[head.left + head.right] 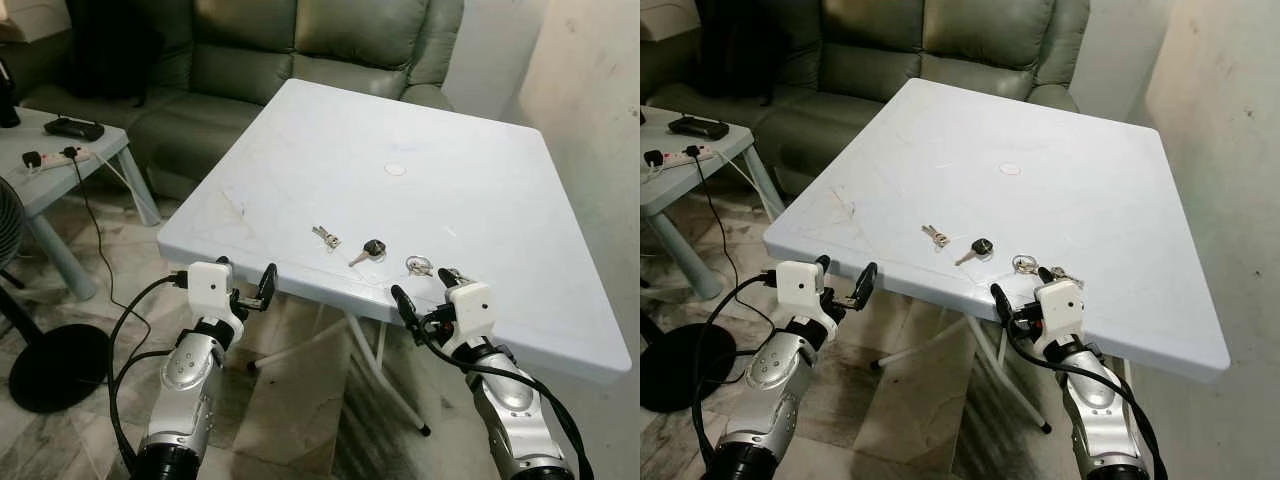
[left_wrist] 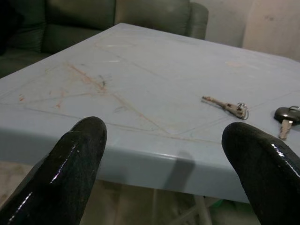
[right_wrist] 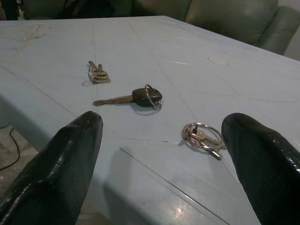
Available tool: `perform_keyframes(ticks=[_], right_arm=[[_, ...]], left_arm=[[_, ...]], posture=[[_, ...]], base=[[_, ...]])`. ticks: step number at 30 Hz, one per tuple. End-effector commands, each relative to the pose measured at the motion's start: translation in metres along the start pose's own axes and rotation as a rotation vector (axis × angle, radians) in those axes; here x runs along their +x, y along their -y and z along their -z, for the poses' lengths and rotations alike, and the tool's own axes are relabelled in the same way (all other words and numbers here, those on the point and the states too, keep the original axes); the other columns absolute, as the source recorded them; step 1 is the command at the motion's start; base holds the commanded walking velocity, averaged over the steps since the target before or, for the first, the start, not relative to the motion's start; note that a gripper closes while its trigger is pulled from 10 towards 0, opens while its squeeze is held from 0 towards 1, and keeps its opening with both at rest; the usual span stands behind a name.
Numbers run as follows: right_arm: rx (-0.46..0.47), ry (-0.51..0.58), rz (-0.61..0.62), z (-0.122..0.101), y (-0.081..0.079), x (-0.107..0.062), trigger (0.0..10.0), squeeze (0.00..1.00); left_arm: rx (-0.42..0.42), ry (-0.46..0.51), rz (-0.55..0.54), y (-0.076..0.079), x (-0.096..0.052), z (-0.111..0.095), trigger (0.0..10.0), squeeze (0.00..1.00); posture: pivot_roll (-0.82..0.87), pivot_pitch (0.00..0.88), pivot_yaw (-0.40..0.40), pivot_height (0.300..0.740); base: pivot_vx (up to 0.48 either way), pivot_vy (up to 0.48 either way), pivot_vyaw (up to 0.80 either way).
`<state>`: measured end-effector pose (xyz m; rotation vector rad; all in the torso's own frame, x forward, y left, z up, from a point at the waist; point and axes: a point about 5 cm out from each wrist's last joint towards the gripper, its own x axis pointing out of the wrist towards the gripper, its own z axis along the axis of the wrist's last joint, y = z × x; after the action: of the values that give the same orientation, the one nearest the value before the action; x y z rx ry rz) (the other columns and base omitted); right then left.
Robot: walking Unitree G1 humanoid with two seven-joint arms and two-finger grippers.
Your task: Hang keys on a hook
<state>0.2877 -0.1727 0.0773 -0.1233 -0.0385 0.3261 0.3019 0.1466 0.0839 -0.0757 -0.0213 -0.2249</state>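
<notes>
Both grippers hover at the near edge of the white table (image 1: 480, 190), left gripper (image 1: 243, 282) and right gripper (image 1: 420, 291) spread wide, holding nothing. Four sets of keys lie just ahead: small key (image 1: 326, 236), black-headed key (image 1: 368, 250), ringed bunch (image 3: 202, 137), another partly hidden behind the right gripper. They look light, stiff and flat, so probably slippery; pinching the ring seems easiest.

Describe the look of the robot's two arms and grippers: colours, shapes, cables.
Both arms are silver, jointed metal segments ending in a white boxy wrist block. Each carries two long, glossy black fingers with rounded tips. Black cables loop loosely beside the left arm and over the right arm. The left gripper and right gripper look alike in build.
</notes>
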Motion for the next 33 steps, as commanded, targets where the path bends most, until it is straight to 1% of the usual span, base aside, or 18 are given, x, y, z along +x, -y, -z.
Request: perform_keyframes(ticks=[1, 5, 7, 9, 11, 13, 14, 17, 21, 24, 27, 28, 30, 33], right_arm=[[-0.011, -0.002, 0.014, -0.003, 0.004, 0.002, 10.0, 0.00], [-0.015, -0.004, 0.021, -0.004, 0.005, 0.004, 10.0, 0.00], [-0.020, -0.005, 0.026, -0.005, 0.006, 0.006, 10.0, 0.00], [-0.026, -0.010, 0.025, -0.006, 0.007, 0.008, 10.0, 0.00], [-0.045, -0.009, 0.026, -0.009, 0.009, 0.012, 10.0, 0.00], [-0.044, -0.014, 0.040, -0.011, 0.012, 0.017, 10.0, 0.00], [-0.047, -0.019, 0.051, -0.014, 0.014, 0.022, 10.0, 0.00], [-0.051, -0.017, 0.050, -0.018, 0.014, 0.028, 10.0, 0.00], [-0.033, -0.015, 0.048, -0.024, 0.011, 0.038, 10.0, 0.00], [-0.010, -0.014, 0.049, -0.029, 0.005, 0.045, 10.0, 0.00], [0.028, -0.039, 0.058, -0.029, 0.001, 0.049, 10.0, 0.00], [0.071, -0.062, 0.073, -0.030, -0.002, 0.052, 10.0, 0.00], [0.151, -0.081, 0.097, -0.030, -0.005, 0.055, 10.0, 0.00], [0.196, -0.105, 0.138, -0.029, -0.005, 0.056, 10.0, 0.00]], left_arm=[[0.012, 0.008, 0.018, 0.002, 0.000, -0.002, 10.0, 0.00], [0.021, 0.016, 0.037, 0.004, -0.001, -0.003, 10.0, 0.00], [0.040, 0.017, 0.054, 0.006, -0.001, -0.004, 10.0, 0.00], [0.038, 0.028, 0.079, 0.009, -0.002, -0.006, 10.0, 0.00], [0.049, 0.031, 0.102, 0.013, -0.002, -0.007, 10.0, 0.00], [0.062, 0.028, 0.116, 0.016, -0.003, -0.007, 10.0, 0.00], [0.071, 0.028, 0.127, 0.019, -0.004, -0.007, 10.0, 0.00], [0.075, 0.036, 0.157, 0.025, -0.005, -0.009, 10.0, 0.00], [0.090, 0.034, 0.201, 0.033, -0.008, -0.008, 10.0, 0.00], [0.100, 0.035, 0.227, 0.039, -0.010, -0.008, 10.0, 0.00], [0.101, 0.028, 0.245, 0.044, -0.012, -0.007, 10.0, 0.00], [0.103, 0.023, 0.263, 0.048, -0.014, -0.006, 10.0, 0.00], [0.103, 0.018, 0.274, 0.051, -0.016, -0.004, 10.0, 0.00], [0.096, 0.014, 0.278, 0.053, -0.016, -0.003, 10.0, 0.00]], posture=[[-0.01, 0.030, -0.065, 0.740], [-0.01, 0.034, -0.063, 0.740], [-0.01, 0.039, -0.061, 0.740], [0.00, 0.044, -0.062, 0.740], [0.00, 0.047, -0.062, 0.740], [0.00, 0.051, -0.063, 0.740], [0.01, 0.054, -0.063, 0.740], [0.01, 0.059, -0.064, 0.740], [0.02, 0.065, -0.067, 0.740], [0.02, 0.068, -0.069, 0.740], [0.02, 0.074, -0.071, 0.740], [0.02, 0.084, -0.075, 0.740], [0.02, 0.084, -0.075, 0.740], [0.02, 0.088, -0.076, 0.740]], base=[[0.000, 0.000, 0.00], [0.000, 0.000, 0.00], [0.000, 0.000, 0.00], [0.000, 0.000, 0.00], [0.000, 0.000, 0.00], [0.000, 0.000, 0.00], [0.000, 0.000, 0.00], [0.000, 0.000, 0.00], [0.000, 0.000, 0.00], [0.000, 0.000, 0.00], [0.000, 0.000, 0.00], [0.000, 0.000, 0.00], [0.000, 0.000, 0.00], [0.000, 0.000, 0.00]])
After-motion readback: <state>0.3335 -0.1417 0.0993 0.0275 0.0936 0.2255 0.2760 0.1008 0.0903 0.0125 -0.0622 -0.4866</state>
